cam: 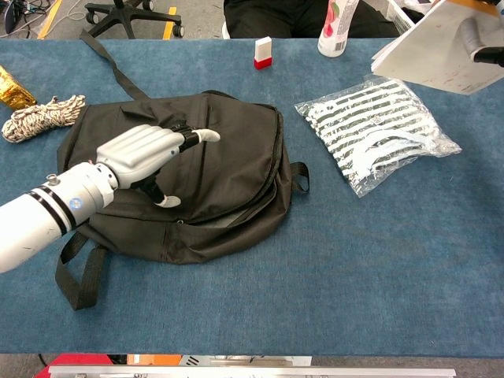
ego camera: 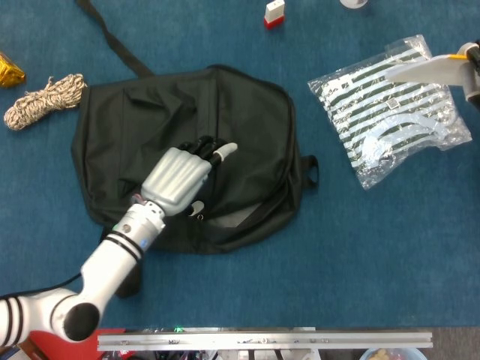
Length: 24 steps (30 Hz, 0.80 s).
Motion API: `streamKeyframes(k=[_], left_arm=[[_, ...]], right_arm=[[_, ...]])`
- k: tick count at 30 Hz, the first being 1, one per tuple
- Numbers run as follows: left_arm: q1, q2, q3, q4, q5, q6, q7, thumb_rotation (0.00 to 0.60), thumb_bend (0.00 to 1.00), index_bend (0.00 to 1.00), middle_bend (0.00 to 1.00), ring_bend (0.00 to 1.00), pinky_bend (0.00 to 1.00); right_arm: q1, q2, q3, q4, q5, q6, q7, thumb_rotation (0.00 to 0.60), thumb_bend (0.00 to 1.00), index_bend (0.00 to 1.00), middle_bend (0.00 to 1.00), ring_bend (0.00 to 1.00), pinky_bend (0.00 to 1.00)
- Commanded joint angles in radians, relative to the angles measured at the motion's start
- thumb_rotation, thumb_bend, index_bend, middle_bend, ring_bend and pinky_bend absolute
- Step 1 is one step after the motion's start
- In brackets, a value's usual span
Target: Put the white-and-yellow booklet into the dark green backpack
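1. Left hand (cam: 146, 153) over the front of the dark green backpack (cam: 228, 157), fingers spread, holding nothing; contact with the fabric not resolvable
2. Backpack lies flat on the table (cam: 331, 268); the zip opening shows only as a narrow slit along its near edge
3. Striped plastic bag (cam: 374, 134) to its right, close by
4. Right hand (cam: 488, 43) at the far right corner, mostly out of frame, holds the white-and-yellow booklet (cam: 445, 51) raised and tilted above the table
5. Risk: if the slit is not pulled wider, the booklet may jam on the flap; a loose hold could let it slip onto the bag
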<state>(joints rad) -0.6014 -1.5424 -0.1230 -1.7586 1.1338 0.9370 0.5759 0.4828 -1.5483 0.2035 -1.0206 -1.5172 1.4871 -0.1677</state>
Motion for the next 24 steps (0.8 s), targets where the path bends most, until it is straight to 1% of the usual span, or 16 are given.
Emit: streamKeyframes(k=[1, 4, 8, 14, 19, 24], left_arm=[[-0.029, -0.044, -0.002, 0.004, -0.056, 0.023, 0.06, 0.6, 0.15, 0.08, 0.11, 0.1, 0.26], [-0.05, -0.079, -0.005, 0.01, -0.114, 0.037, 0.106, 0.598, 0.15, 0.07, 0.11, 0.09, 0.26], [-0.079, -0.125, -0.008, 0.013, -0.178, 0.063, 0.168, 0.551, 0.14, 0.04, 0.09, 0.08, 0.26], [-0.122, -0.2, -0.018, 0.03, -0.263, 0.107, 0.24, 0.527, 0.13, 0.0, 0.06, 0.06, 0.26], [-0.149, -0.257, -0.034, 0.066, -0.292, 0.141, 0.255, 0.527, 0.13, 0.0, 0.05, 0.05, 0.26], [-0.175, -0.294, -0.047, 0.114, -0.324, 0.148, 0.265, 0.542, 0.13, 0.0, 0.05, 0.05, 0.26]], right_arm=[[0.001, 0.0, 0.0, -0.003, 0.0, 0.0, -0.001, 0.6, 0.45, 0.87, 0.67, 0.57, 0.71], [0.003, 0.001, 0.0, -0.006, 0.001, -0.003, -0.003, 0.6, 0.45, 0.88, 0.67, 0.57, 0.71], [0.004, 0.002, 0.001, -0.006, 0.003, -0.005, -0.005, 0.6, 0.45, 0.88, 0.67, 0.57, 0.71], [0.006, 0.006, 0.005, -0.01, 0.004, -0.001, -0.005, 0.6, 0.45, 0.88, 0.67, 0.57, 0.71], [0.005, 0.009, 0.006, -0.014, 0.007, 0.0, -0.003, 0.6, 0.45, 0.88, 0.67, 0.57, 0.71], [0.003, 0.011, 0.007, -0.015, 0.009, 0.003, 0.0, 0.6, 0.45, 0.88, 0.67, 0.57, 0.71]])
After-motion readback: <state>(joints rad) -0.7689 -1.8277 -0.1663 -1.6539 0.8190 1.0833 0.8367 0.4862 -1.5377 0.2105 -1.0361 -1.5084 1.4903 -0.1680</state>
